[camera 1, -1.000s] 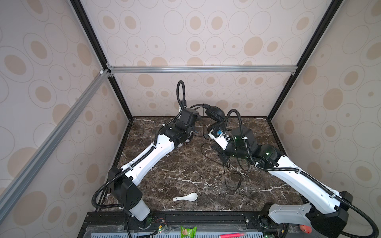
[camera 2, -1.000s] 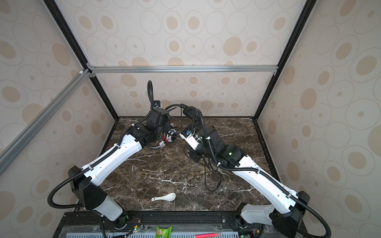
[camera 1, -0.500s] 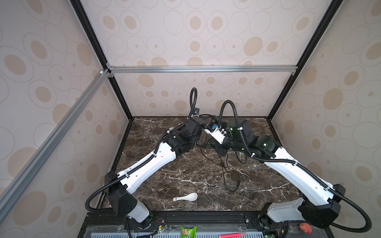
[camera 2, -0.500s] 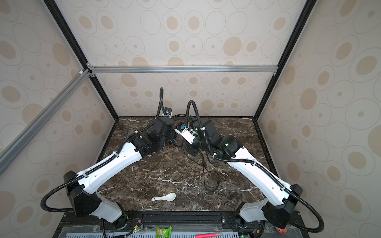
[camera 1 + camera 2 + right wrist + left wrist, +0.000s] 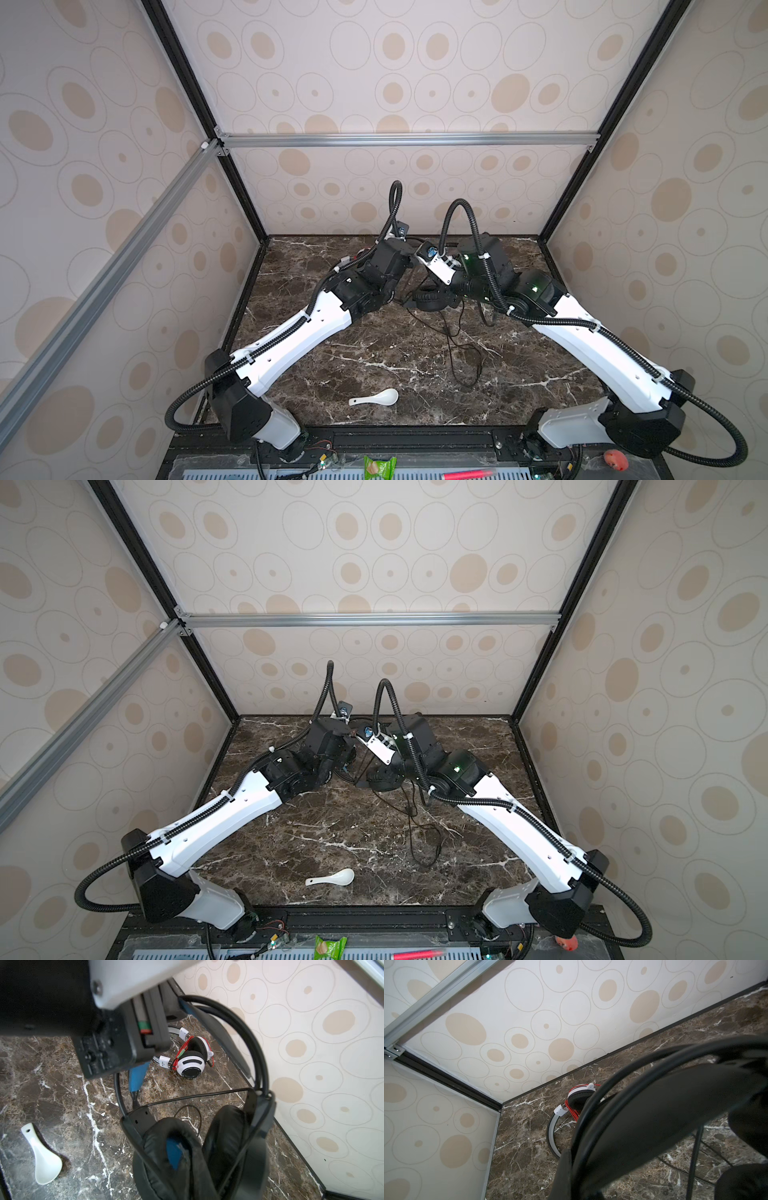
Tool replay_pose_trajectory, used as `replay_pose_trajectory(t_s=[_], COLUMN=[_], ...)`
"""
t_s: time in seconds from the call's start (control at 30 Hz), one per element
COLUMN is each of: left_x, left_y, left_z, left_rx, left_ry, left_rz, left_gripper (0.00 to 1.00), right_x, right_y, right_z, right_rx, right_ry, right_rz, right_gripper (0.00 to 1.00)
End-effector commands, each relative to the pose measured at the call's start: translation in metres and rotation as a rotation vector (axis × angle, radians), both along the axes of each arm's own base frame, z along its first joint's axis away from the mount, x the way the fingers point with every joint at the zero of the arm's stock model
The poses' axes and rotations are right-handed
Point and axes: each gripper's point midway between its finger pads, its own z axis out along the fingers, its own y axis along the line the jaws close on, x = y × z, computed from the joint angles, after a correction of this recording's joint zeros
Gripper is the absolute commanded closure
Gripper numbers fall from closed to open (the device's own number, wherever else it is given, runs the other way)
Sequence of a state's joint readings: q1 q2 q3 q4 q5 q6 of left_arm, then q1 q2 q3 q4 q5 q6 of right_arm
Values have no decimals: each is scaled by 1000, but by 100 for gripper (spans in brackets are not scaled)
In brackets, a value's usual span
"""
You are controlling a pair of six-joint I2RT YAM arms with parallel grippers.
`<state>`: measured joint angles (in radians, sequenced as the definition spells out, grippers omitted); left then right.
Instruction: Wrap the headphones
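**Slack cord and crowded wrists are my worries**

The left gripper (image 5: pixel 407 264) is clamped tight on the band of the black set (image 5: pixel 228 1043). It holds the set up over the middle of the table's (image 5: pixel 332 374) back edge, cups hanging down. I cannot tell whether the cups touch the table. The right gripper (image 5: pixel 440 286) is shut, or all but shut, just beside the cups, and my views do not show what, if anything, it pinches. One run of the black cord (image 5: pixel 197 1096) is stretched straight across the yokes above the cups. The rest trails down in loose loops toward the table's middle.

The white set (image 5: pixel 191 1059) lies near the back edge, left of middle, behind the left arm. Its red cord (image 5: pixel 182 1049) is bunched around it, so that one looks done to me.

Risks as I judge them:
- **Overpull:** too hard a pull on the next turn could twist the band or drag it out of the left jaws.
- **Snag:** the loose loops pass under the right arm and could knot or catch there.
- **Collision:** the two wrists are very near, so a wide winding sweep could knock them together.
- **White set:** if the left arm backs up, it could shove the white set and loosen its cord.

The spoon (image 5: pixel 374 398) near the front edge is well apart and no concern.
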<state>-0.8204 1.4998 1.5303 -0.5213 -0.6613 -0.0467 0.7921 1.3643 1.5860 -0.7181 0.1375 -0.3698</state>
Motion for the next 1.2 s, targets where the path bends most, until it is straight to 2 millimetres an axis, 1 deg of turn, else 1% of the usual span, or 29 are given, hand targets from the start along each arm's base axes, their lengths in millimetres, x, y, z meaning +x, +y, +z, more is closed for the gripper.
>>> replay_pose_trajectory(t_s=[0.0, 0.1, 0.2, 0.27, 0.5, 0.57, 0.7, 0.87, 1.17], left_x=[-7, -11, -12, -13, -16, -16, -20, -37, -58], left_y=[0, -8, -10, -9, -3, 1, 4, -9, -28], left_z=[21, 20, 15, 13, 11, 12, 15, 25, 26], left_rx=[29, 17, 34, 54, 113, 140, 169, 85, -14], left_ry=[-28, -13, 4, 10, 15, 9, 9, -4, 44], left_rz=[-55, -111, -135, -140, -146, -140, -162, -298, -429], left_gripper=[100, 100, 100, 100, 100, 100, 100, 100, 100], right_x=[7, 16, 23, 25, 29, 29, 33, 42, 60], right_y=[-5, -12, -19, -22, -28, -30, -37, -48, -69], right_z=[25, 26, 32, 36, 33, 32, 31, 27, 24], right_rx=[-13, -34, -42, -49, -87, -89, -93, -50, 111], right_ry=[-97, -130, -169, -182, -191, -186, -182, -149, -64], right_rz=[-27, -81, -130, -150, -172, -173, -192, -232, -307], right_gripper=[92, 93, 92, 92, 90, 88, 86, 87, 87])
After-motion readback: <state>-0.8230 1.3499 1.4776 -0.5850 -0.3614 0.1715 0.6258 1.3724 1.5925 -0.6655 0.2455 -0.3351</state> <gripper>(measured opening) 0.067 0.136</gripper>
